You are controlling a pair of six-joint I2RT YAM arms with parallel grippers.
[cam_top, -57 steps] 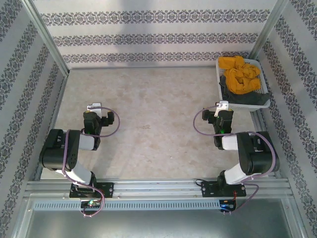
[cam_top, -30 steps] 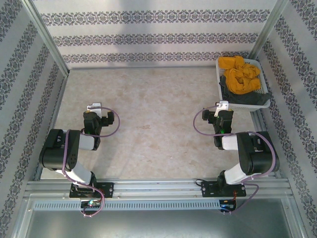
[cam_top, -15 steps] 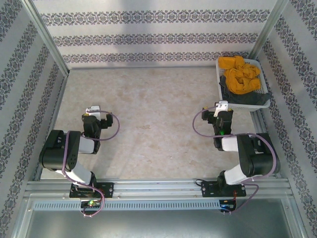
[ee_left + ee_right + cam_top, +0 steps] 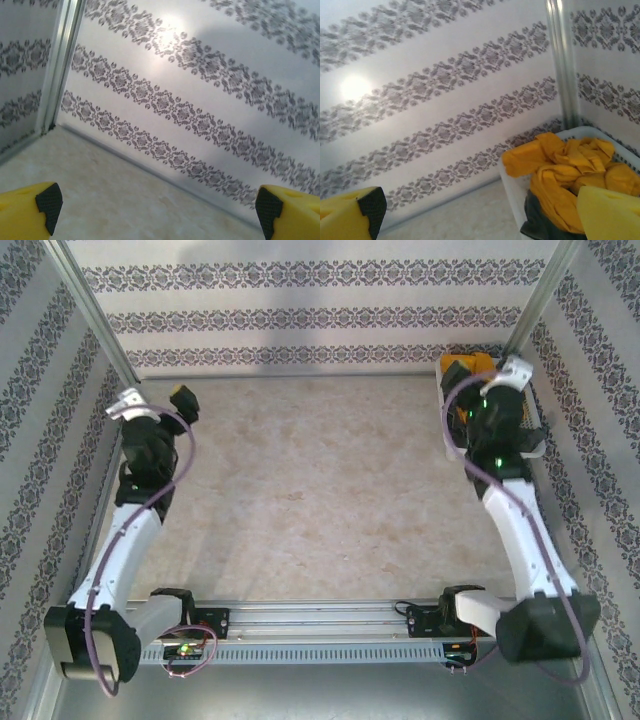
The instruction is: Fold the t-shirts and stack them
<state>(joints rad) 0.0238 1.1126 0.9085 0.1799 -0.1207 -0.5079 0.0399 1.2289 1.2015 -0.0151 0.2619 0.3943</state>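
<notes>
A robotics lab work cell. A beige, marble-patterned tabletop [image 4: 320, 490] is boxed in on three sides by flat wall panels [image 4: 320, 315] papered with bands of grey damask. Bare aluminium posts [image 4: 92, 320] join the panels at the corners. The left arm [image 4: 125, 540] and right arm [image 4: 520, 530] are bolted to a metal rail [image 4: 320, 612] along the near edge.

You had a pale beige desk [image 4: 320, 480] in front of you, its top mottled like marble and closed in by patterned walls at the back and both sides. On it stood a white lattice basket [image 4: 511, 192], set in the far right corner close by the metal corner post.
</notes>
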